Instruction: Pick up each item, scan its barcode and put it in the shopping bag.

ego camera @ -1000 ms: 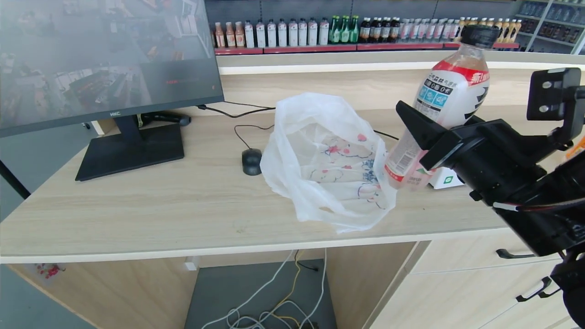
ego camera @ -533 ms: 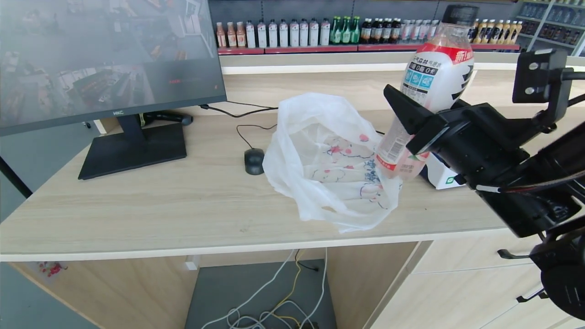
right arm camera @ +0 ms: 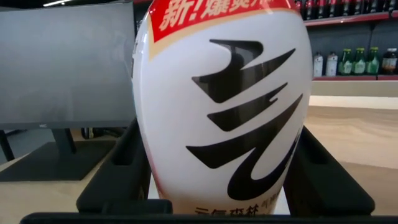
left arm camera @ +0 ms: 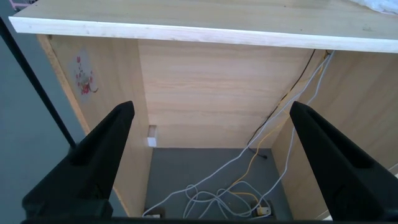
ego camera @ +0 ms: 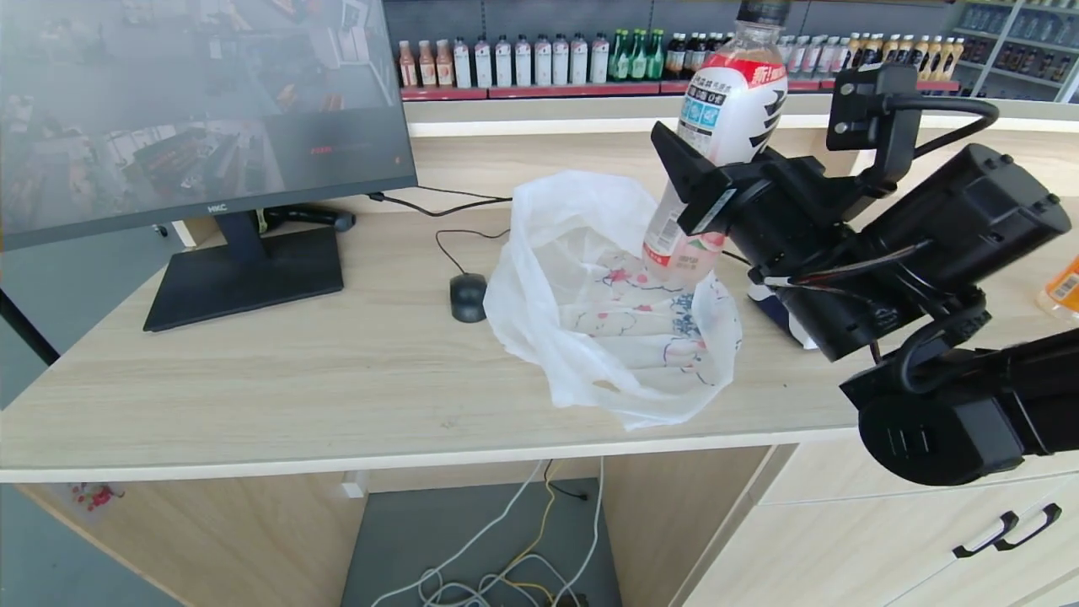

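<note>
The bottle is held above the worktop, clamped at mid-body between the right jaws, which press on its two sides. Its long axis is close to vertical. The dark cap points up and leans a little toward the far right corner. The pinkish base points down over the open mouth of the shopping bag, and whether it touches the plastic cannot be told. A barcode strip sits low on the label, facing the left side. From the right wrist view the bottle's white label with black strokes lies between the two black jaws.

Nearest, below the front edge, the left jaws hang well apart and hold nothing. Loose cables lie on the floor under the worktop.

The shopping bag, thin white plastic with a red and blue print, lies crumpled right of the middle, near the front edge. A black mouse sits just beside its left side. A white box sits behind the right arm, partly hidden. An orange item lies at the right edge.

Farther back, a monitor stands at the far left corner. Beyond the worktop, a shelf carries rows of drinks.
</note>
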Robot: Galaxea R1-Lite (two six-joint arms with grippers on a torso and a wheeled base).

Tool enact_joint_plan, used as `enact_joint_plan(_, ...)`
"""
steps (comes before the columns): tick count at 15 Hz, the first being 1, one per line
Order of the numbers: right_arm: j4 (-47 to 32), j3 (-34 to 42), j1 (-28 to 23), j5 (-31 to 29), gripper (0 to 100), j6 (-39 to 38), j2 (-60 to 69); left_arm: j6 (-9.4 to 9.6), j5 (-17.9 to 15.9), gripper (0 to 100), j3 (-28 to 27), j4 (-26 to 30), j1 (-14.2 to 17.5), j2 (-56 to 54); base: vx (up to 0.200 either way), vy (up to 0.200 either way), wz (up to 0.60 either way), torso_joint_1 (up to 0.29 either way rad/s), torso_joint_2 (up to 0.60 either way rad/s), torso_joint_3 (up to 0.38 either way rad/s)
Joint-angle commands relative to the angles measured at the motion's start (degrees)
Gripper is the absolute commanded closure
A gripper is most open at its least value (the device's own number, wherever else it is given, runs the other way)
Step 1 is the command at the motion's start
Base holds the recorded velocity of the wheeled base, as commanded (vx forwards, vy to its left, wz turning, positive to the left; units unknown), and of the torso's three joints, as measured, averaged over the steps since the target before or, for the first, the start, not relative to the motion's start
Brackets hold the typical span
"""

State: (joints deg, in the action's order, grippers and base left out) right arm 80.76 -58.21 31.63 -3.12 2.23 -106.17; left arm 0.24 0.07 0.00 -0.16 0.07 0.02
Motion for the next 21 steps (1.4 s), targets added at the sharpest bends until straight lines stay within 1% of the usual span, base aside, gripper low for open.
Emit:
enact_joint_plan(1, -0.4, -3.0, 0.0, 0.0, 100, -0.1, -3.5, 0.02, 0.0, 0, 0.0, 0.0, 0.0, 0.0, 0.000, 0.000, 0.00, 0.000, 0.00, 0.000)
enact_joint_plan(5, -1.3, -3.9, 0.1, 0.0, 100, -0.2, -4.8, 0.02, 0.0, 0, 0.0, 0.0, 0.0, 0.0, 0.000, 0.000, 0.00, 0.000, 0.00, 0.000)
enact_joint_plan(7, -3.5, -4.6, 0.1, 1.0, 100, -0.2, -5.3, 0.02, -0.1, 0, 0.0, 0.0, 0.0, 0.0, 0.000, 0.000, 0.00, 0.000, 0.00, 0.000)
enact_joint_plan(12, -11.1, -13.9, 0.1, 1.9, 100, -0.1, -8.7, 0.02, 0.0, 0, 0.0, 0.0, 0.0, 0.0, 0.000, 0.000, 0.00, 0.000, 0.00, 0.000)
enact_joint_plan(14, -11.7, -15.9, 0.1, 1.9, 100, -0.1, -10.6, 0.02, 0.0, 0, 0.0, 0.0, 0.0, 0.0, 0.000, 0.000, 0.00, 0.000, 0.00, 0.000)
enact_joint_plan(21, -11.8, -17.3, 0.1, 1.7, 100, 0.0, -14.6, 0.02, 0.0, 0, 0.0, 0.0, 0.0, 0.0, 0.000, 0.000, 0.00, 0.000, 0.00, 0.000)
